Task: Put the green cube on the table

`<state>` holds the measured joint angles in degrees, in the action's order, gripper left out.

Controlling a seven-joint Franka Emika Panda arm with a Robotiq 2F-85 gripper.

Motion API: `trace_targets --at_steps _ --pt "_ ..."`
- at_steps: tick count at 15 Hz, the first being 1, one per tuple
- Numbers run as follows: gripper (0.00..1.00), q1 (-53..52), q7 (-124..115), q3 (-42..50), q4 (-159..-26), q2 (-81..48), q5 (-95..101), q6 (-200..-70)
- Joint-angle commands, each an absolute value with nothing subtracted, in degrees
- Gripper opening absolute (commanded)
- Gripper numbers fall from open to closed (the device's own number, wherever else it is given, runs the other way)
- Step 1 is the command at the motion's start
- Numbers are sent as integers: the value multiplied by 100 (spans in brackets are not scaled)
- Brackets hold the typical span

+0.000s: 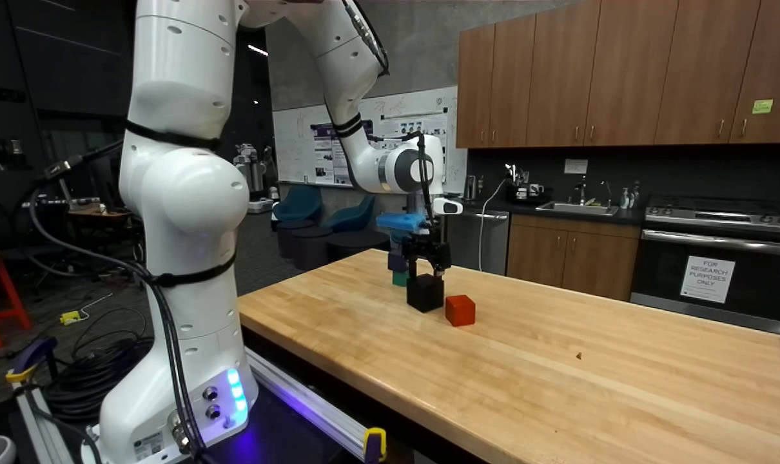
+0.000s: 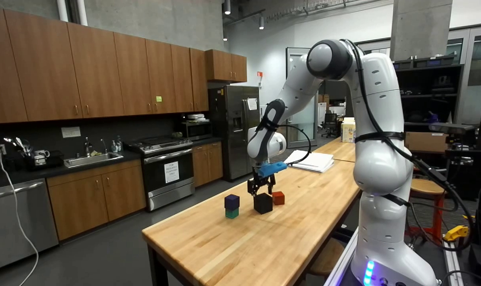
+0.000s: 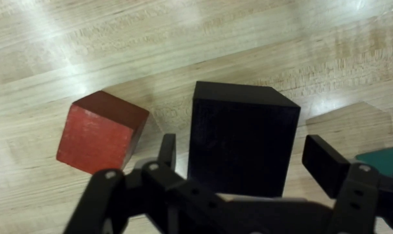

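Here, near the black cube (image 2: 263, 203), the green cube (image 2: 232, 213) is seen corner-forward in an exterior view; the gripper (image 3: 239, 149) is spread wide, nothing held.

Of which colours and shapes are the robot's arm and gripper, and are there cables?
The arm is white and rounded, with black straps, dark cables along it and blue lights low down. The gripper is black with angular jaws, and a bright blue piece sits above it.
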<state>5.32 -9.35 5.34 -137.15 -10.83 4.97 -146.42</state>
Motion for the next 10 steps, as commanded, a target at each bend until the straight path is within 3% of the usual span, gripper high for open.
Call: trace_targets --at_steps 1,4,10 --pt "68 519 -795 565 -13549 -1227 366 -14555" --pt "49 518 -805 570 -13511 -1259 367 -14542" --pt "49 493 -854 538 -13614 -936 245 -14470"
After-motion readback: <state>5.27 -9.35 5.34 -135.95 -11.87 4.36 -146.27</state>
